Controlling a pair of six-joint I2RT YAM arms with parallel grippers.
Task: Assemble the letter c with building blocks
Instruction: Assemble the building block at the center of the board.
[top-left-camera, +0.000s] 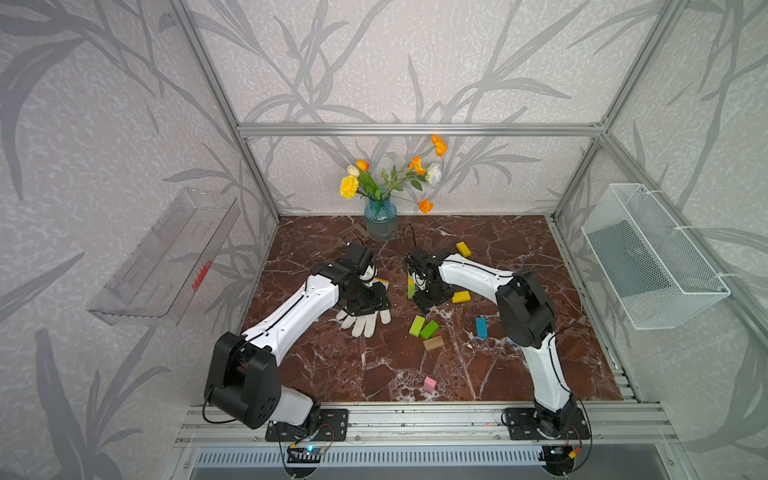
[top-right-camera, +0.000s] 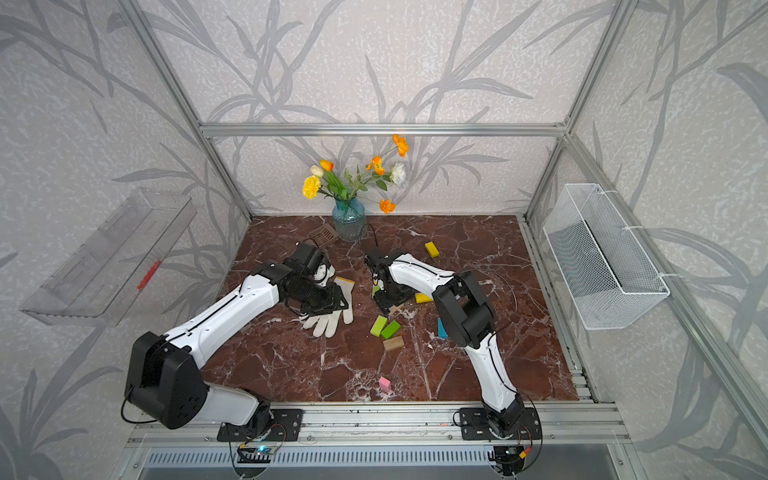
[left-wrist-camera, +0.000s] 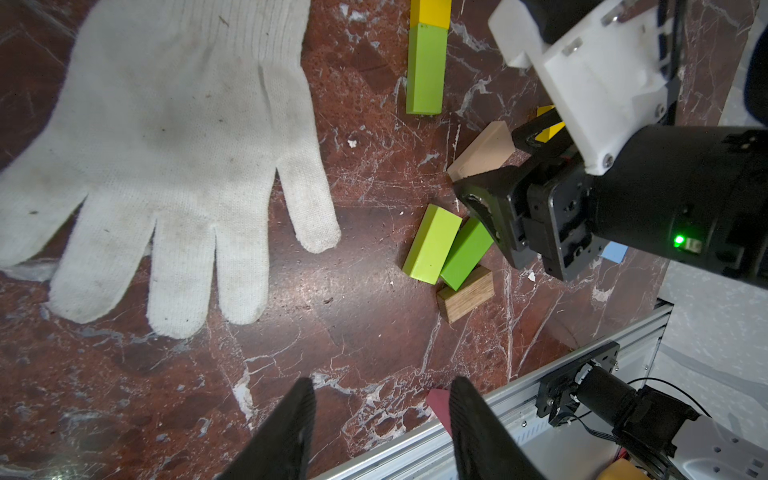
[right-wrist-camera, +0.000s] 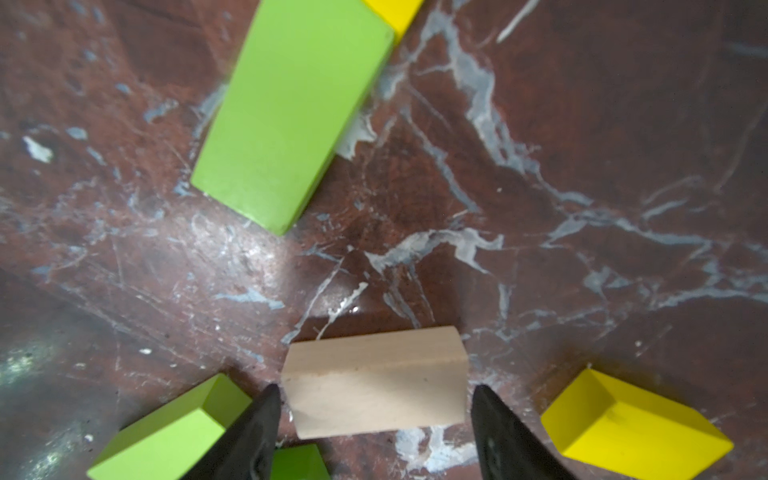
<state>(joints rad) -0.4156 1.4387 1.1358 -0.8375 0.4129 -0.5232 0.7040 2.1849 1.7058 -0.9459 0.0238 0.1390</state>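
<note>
The marble table (top-left-camera: 374, 365) filled the cell floor. The left gripper (left-wrist-camera: 380, 382) hung over the white glove (left-wrist-camera: 166, 145), which its arm partly hid in both top views. Its fingers stood spread with nothing between them, and one covered part of a pink block (left-wrist-camera: 438, 405). The right gripper (right-wrist-camera: 375, 386) was down mid-table, fingers spread either side of a pale wood block (right-wrist-camera: 374, 403); whether they touched it was unclear. Near it lay a green block (right-wrist-camera: 291, 112), end to end with a yellow block (right-wrist-camera: 395, 12) cut off by the frame edge. A light-blue block (left-wrist-camera: 615, 252) was mostly hidden behind the right gripper.
</note>
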